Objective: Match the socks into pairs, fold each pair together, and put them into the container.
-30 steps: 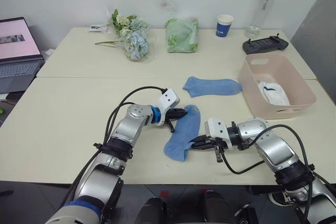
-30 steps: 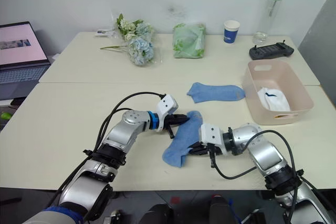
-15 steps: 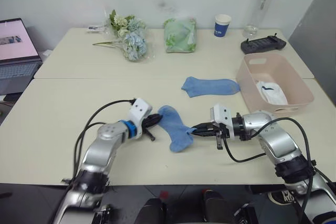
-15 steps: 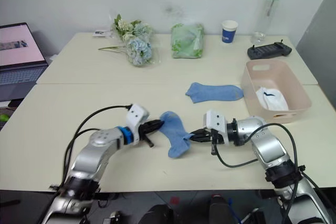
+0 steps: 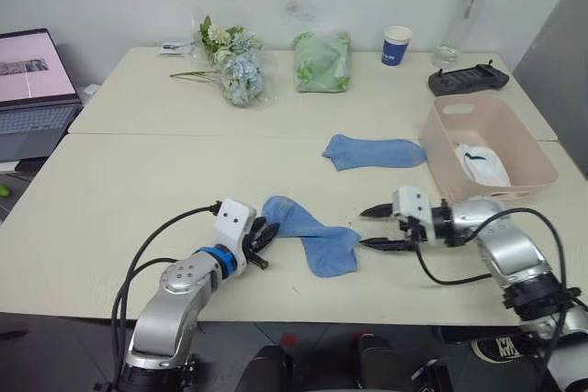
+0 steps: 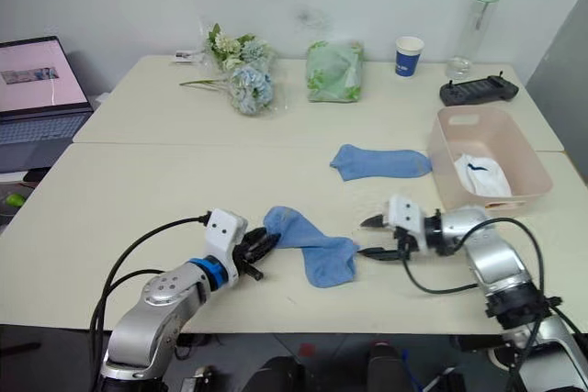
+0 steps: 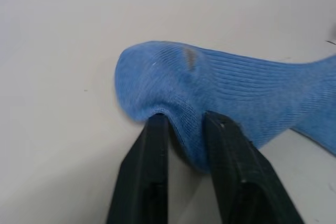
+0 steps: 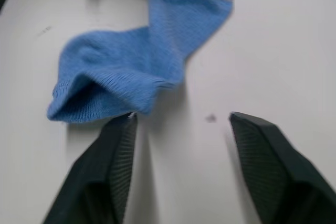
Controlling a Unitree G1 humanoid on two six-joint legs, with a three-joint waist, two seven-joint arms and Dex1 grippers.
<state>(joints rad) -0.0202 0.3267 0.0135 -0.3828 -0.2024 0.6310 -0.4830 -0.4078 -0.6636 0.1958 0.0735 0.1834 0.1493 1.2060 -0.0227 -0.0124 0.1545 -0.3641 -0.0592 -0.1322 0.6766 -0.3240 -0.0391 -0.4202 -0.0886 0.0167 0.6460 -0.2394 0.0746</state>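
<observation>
A light blue sock (image 5: 310, 232) lies stretched across the near part of the table (image 5: 119, 181), bent in the middle. The left claw (image 5: 258, 239) is at its toe end, the two black fingers (image 7: 152, 161) slightly parted at a fold of the fabric. At the sock's other end the right claw (image 5: 375, 228) sits just beside the cuff with its fingers spread wide apart, holding nothing. A second light blue sock (image 5: 372, 151) lies flat farther back, near the pale pink container (image 5: 514, 158). Inside that tub rests a white sock (image 5: 480, 164) with a small dark mark. Along the far edge stand a bunch of flowers (image 5: 227, 66), a green cloth bundle (image 5: 322, 61) and a paper cup (image 5: 396, 45).
</observation>
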